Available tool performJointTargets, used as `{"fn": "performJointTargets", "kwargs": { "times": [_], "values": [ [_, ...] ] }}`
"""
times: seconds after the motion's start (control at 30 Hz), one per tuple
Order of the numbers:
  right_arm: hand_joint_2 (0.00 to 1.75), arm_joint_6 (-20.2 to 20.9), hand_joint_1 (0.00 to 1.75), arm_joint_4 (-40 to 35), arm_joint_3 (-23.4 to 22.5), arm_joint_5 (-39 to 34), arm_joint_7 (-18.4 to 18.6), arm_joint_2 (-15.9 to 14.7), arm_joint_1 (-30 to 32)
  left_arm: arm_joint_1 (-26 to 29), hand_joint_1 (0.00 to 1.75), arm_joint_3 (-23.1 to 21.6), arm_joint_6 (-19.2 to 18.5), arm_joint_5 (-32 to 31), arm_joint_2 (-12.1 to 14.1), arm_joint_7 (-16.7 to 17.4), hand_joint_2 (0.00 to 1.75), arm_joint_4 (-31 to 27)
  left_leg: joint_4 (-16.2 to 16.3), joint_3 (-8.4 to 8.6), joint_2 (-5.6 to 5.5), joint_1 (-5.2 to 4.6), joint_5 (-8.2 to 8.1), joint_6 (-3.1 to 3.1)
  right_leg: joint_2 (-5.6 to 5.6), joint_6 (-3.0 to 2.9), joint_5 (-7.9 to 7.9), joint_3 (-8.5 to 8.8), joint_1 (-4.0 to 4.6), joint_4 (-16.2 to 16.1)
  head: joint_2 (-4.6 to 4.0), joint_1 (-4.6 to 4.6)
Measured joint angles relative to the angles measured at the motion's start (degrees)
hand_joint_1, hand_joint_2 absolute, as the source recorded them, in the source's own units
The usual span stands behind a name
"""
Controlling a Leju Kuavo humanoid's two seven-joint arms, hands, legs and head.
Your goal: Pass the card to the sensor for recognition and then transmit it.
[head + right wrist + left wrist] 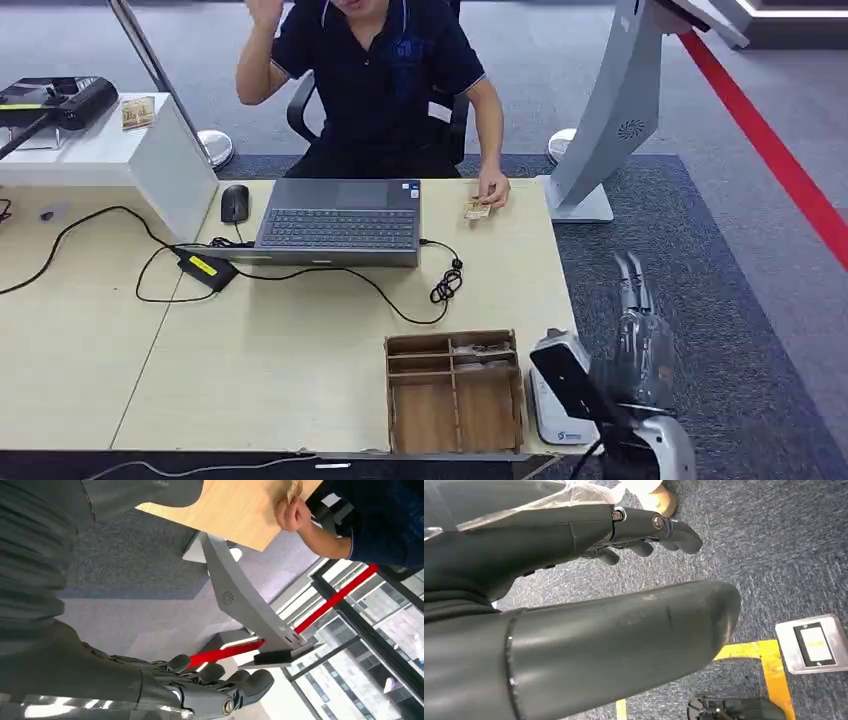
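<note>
Beside the pale wooden surface (300, 380), right robot hand (638, 330) raised, fingers apart, holding nothing; left robot hand (639, 530) hanging empty, fingers extended. Small tan card (477, 210) under a person's hand (493, 187), far side. Risk: overreaching, striking white sensor box (560, 395).

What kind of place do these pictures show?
Probably an office reception or demonstration area: a light wooden desk with a grey open laptop, a seated person in a dark blue shirt, and a grey curved kiosk stand.
</note>
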Motion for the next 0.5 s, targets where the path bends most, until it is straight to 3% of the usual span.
{"fn": "performJointTargets", "kwargs": {
  "times": [0.5],
  "values": [
    [1.75, 7.96, 0.00, -4.70, 2.73, 1.49, 3.17, -4.28, -0.67, -0.01, 0.00, 0.00, 0.00, 0.00, 0.02, -0.07, 0.00, 0.00, 0.00, 0.00, 0.00, 0.00, 0.00, 0.00, 0.00, 0.00, 0.00, 0.01, 0.00, 0.00, 0.00, 0.00]
  ]
}}
